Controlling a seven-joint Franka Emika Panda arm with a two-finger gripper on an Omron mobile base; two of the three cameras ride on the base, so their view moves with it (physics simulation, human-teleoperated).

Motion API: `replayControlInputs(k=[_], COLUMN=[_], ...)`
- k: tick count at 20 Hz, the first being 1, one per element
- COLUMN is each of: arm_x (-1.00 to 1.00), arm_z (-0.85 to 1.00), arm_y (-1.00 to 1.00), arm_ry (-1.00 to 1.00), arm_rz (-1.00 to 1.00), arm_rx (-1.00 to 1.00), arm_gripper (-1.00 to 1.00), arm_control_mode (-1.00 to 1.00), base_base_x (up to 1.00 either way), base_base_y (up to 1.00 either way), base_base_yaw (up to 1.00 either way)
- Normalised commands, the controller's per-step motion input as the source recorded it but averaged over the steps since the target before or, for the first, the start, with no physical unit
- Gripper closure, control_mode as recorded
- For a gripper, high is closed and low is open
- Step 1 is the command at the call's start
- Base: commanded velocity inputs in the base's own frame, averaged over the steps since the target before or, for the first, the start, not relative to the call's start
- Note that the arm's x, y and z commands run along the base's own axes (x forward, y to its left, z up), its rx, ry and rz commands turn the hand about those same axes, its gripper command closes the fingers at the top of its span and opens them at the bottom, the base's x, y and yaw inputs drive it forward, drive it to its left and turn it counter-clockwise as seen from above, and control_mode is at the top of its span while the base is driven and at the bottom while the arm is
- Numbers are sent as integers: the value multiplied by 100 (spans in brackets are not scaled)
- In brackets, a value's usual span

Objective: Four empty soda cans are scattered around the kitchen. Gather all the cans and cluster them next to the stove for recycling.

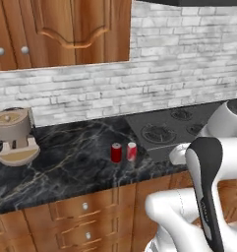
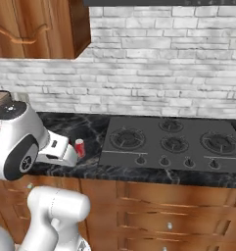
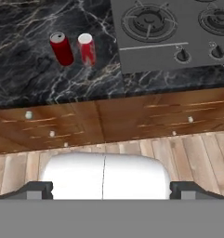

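1. Hand point(image 3: 111, 190) hangs out in front of the counter, over the wood plank floor point(image 3: 187, 153), fingers spread wide with nothing between them.
2. Two soda cans stand upright on the black marble counter point(image 1: 66, 162), just left of the stove point(image 1: 174, 125).
3. First can point(image 1: 116, 152), the one farther from the stove, is plain dark red with a grey top.
4. Second can point(image 1: 132, 151) stands just beside the first, between it and the stove; red with a paler top. The two cans do not touch.
5. Stove is a flat black cooktop with round burner grates and a row of knobs point(image 2: 163, 161) along its front edge.
6. Beige coffee machine point(image 1: 14, 135) sits on the counter well left of the stove, far beyond the cans.
7. Wood drawers point(image 3: 62, 125) with round knobs run below the counter, under the stove and to its left.
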Motion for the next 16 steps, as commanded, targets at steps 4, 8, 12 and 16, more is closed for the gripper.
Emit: replayControlInputs(k=[4,8,12,16], arm_x=[0,0,0,0], arm_z=[0,0,0,0], arm_y=[0,0,0,0], arm_ry=[0,0,0,0], arm_rz=[0,0,0,0], arm_rx=[0,0,0,0], arm_gripper=[-100,-100,-100,-100], arm_control_mode=[100,100,100,100], base_base_x=[-29,-25,-13,-2], base_base_y=[-65,-57,-63,-59], base_base_yaw=[-42,-46,-48,-52])
